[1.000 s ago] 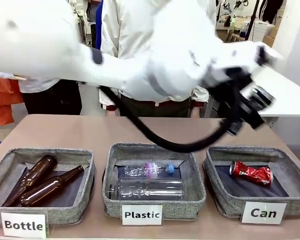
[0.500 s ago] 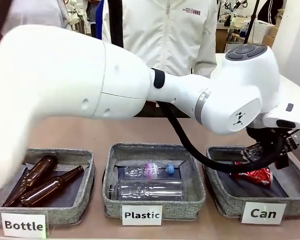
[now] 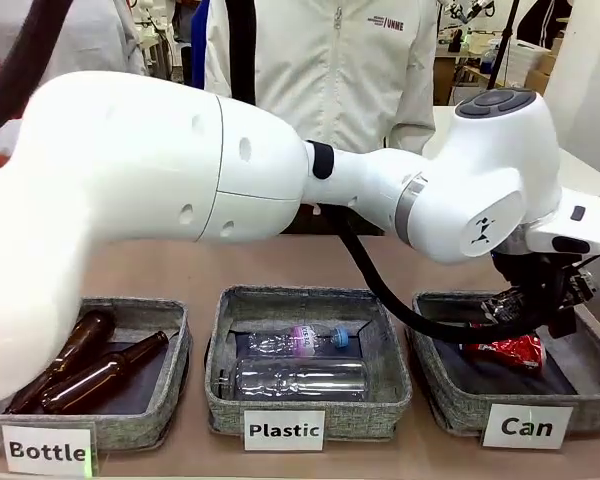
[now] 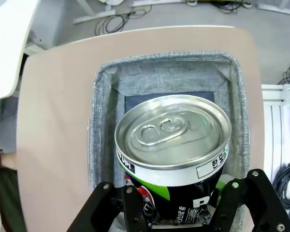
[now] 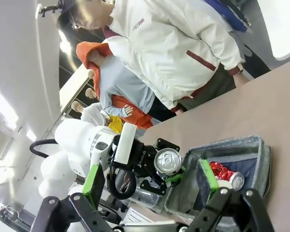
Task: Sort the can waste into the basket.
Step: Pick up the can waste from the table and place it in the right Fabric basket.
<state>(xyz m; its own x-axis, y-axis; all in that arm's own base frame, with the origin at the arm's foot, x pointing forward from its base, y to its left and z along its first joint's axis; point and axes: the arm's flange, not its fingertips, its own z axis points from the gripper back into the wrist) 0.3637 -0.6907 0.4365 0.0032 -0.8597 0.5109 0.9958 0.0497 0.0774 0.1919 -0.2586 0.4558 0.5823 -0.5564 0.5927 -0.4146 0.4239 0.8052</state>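
The black can is gripped by the left hand above the right basket, where the red can lies; the right hand is held open.

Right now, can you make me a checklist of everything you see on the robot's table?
Surface: brown table, three grey baskets in a row.
Job's things: red can lies in the Can basket; black can is held above that basket.
Clutter: two brown bottles in the Bottle basket; clear plastic bottles in the Plastic basket.
Grippers: left gripper shut on the black can; right gripper open, holding nothing.
Cables: black hose along the left arm; loose cables on the floor.
Surroundings: person in a white jacket at the far side.
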